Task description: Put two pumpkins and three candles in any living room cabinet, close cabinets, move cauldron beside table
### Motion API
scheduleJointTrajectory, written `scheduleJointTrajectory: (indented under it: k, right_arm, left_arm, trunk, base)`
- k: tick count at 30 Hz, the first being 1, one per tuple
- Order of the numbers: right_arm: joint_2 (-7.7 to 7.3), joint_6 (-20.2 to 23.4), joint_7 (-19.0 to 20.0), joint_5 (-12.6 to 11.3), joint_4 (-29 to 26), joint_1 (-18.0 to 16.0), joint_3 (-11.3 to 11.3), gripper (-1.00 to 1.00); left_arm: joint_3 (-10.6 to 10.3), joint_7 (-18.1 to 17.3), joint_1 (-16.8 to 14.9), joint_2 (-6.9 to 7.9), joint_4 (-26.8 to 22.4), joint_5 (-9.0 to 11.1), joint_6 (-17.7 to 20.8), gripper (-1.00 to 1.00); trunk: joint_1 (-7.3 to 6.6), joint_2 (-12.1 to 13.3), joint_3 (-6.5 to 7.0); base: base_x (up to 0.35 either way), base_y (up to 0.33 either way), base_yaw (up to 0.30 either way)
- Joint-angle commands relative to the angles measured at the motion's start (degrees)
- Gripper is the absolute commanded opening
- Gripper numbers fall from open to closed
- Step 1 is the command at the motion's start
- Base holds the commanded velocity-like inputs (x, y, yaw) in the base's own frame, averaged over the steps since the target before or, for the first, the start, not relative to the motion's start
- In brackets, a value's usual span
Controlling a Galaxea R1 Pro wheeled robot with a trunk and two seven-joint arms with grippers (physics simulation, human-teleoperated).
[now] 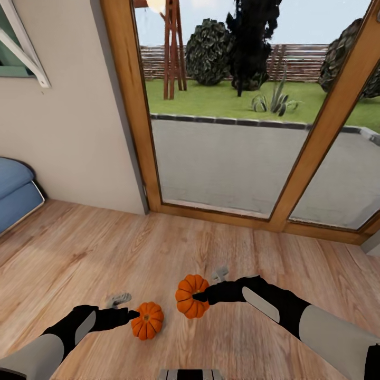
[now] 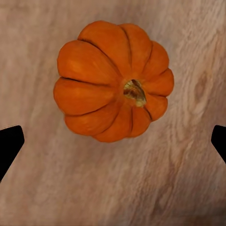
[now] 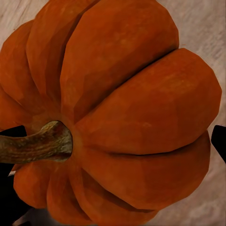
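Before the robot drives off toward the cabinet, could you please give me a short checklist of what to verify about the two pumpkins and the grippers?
1. Right gripper on its pumpkin: ok, the fruit sits at the fingertips, clear of the floor.
2. Right grip security: cannot tell; the right wrist view shows the pumpkin very close, stem sideways, contact points hidden.
3. Left gripper on the other pumpkin: cannot tell; the fingertips meet its side in the head view.
4. Left jaw state: open in the left wrist view, fingertips wide apart of that pumpkin.
5. Cabinet in sight: not ok; ahead are a glass door and wooden floor.
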Motion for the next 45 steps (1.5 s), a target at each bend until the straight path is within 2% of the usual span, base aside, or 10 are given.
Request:
scheduleJointTrajectory:
  k: [1, 13, 27, 37, 41, 45]
  right_arm:
    - [-0.04, 0.13, -0.02, -0.42, -0.06, -0.08, 0.14, -1.0]
    - [-0.04, 0.1, -0.02, -0.42, -0.06, -0.08, 0.14, -1.0]
    - [-0.04, 0.13, -0.02, -0.42, -0.06, -0.08, 0.14, -1.0]
    - [-0.11, 0.15, -0.02, -0.42, -0.06, -0.08, 0.14, -1.0]
    - [-0.13, 0.17, -0.01, -0.42, -0.06, -0.08, 0.14, -1.0]
    - [-0.13, 0.16, -0.01, -0.42, -0.06, -0.08, 0.14, -1.0]
  left_arm:
    - [-0.19, -0.05, -0.02, 0.05, -0.07, 0.36, 0.35, 1.0]
    - [-0.19, -0.35, -0.02, 0.09, -0.15, 0.41, 0.06, 1.0]
    - [-0.18, -1.01, -0.02, 0.09, -0.13, 0.53, -0.15, 1.0]
    - [-0.19, -3.41, -0.02, 0.09, -0.08, 0.53, -0.15, 1.0]
    - [-0.19, -6.55, -0.02, 0.09, -0.05, 0.42, -0.28, 1.0]
    - [-0.25, -7.22, -0.02, 0.09, -0.06, 0.44, -0.59, 1.0]
  trunk:
    - [0.01, -0.04, -0.27]
    - [0.32, -0.2, -2.93]
    - [0.32, -0.2, -2.93]
    - [0.32, -0.2, -2.93]
    - [0.32, -0.2, -2.93]
    - [0.32, -0.2, -2.93]
  base:
    - [0.0, 0.0, 0.0]
    - [0.0, 0.0, 0.0]
    - [0.002, 0.0, 0.0]
    - [0.107, 0.015, 0.0]
    - [0.008, 0.001, 0.0]
    - [0.001, 0.0, 0.0]
